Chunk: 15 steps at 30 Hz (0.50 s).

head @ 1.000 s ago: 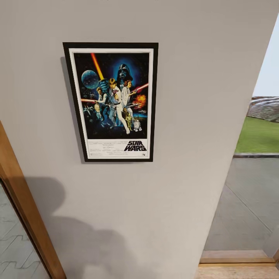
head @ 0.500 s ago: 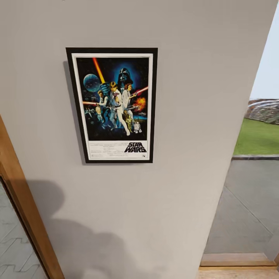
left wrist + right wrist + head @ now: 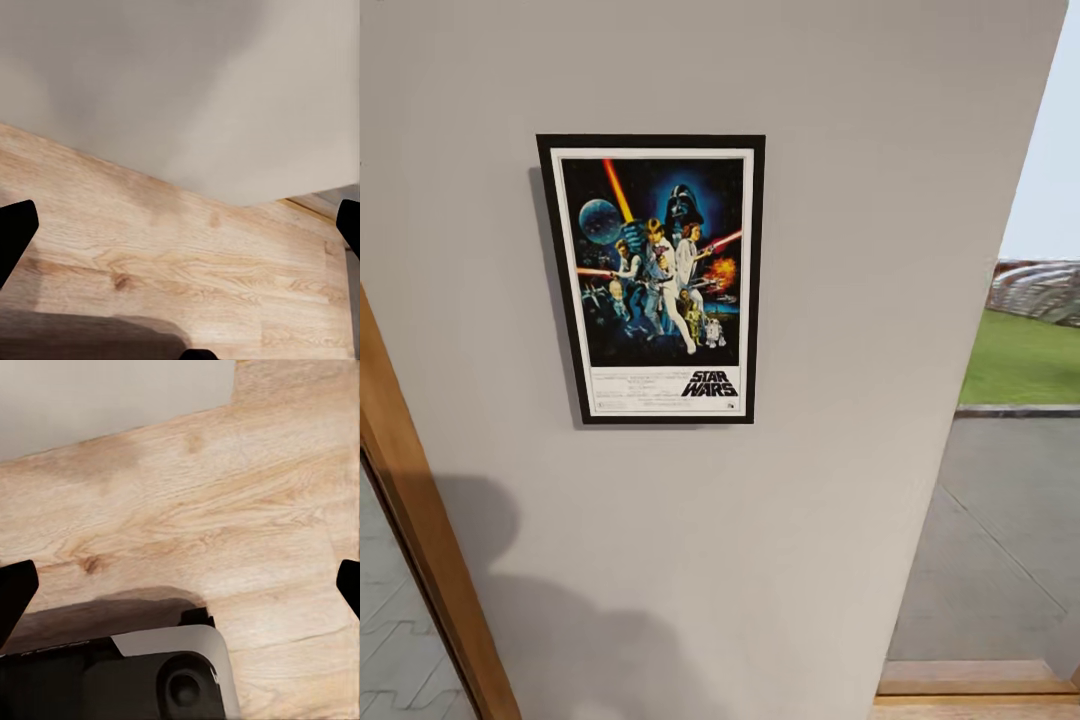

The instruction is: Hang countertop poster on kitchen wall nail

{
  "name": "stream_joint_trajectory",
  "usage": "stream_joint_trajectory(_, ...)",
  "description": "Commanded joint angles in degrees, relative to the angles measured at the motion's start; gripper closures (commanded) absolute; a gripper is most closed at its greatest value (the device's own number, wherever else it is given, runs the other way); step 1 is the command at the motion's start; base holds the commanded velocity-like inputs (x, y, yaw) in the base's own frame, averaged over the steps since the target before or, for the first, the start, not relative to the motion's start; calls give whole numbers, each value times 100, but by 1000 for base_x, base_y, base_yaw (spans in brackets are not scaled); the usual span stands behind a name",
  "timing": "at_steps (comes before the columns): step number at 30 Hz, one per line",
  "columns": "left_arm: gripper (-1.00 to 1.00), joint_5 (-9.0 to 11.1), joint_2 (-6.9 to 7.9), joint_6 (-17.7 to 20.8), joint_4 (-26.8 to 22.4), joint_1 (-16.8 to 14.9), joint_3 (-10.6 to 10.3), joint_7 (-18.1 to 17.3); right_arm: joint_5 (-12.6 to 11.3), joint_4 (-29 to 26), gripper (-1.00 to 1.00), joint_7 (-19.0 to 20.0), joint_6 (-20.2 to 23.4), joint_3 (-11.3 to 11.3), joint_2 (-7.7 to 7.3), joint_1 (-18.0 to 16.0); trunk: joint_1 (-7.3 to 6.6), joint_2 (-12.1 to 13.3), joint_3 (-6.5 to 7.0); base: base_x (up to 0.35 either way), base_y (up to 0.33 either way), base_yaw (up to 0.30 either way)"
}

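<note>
The poster (image 3: 653,280) hangs flat and upright on the grey wall (image 3: 840,300), so the task looks done; both arms' fingers (image 3: 15,232) are spread wide, empty, above the wood floor (image 3: 225,510).

One title can be read — "STAR WARS", in bold black letters on the white strip at the bottom of the poster (image 3: 657,280). The fine credit lines beside and under it are too small to read.

Black-framed poster (image 3: 656,279) upright on wall
</note>
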Motion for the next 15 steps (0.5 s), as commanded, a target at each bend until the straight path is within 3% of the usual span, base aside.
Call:
stream_joint_trajectory(1, -100, 31, -2, -35, 5, -1, -47, -7, -59, 27, -100, -76, -16, 38, 7, -3, 2, -4, -2, 0, 0, 0)
stream_joint_trajectory(4, -100, 31, -8, -30, 5, 0, -44, -6, -58, 151, -100, -441, -19, 37, 24, -3, 2, -4, -1, 0, 0, 0)
stream_joint_trajectory(15, -100, 34, -10, -28, 5, 1, -43, 1, -63, 194, -100, -572, -26, 42, 38, -3, 2, -4, 0, 0, 0, 0)
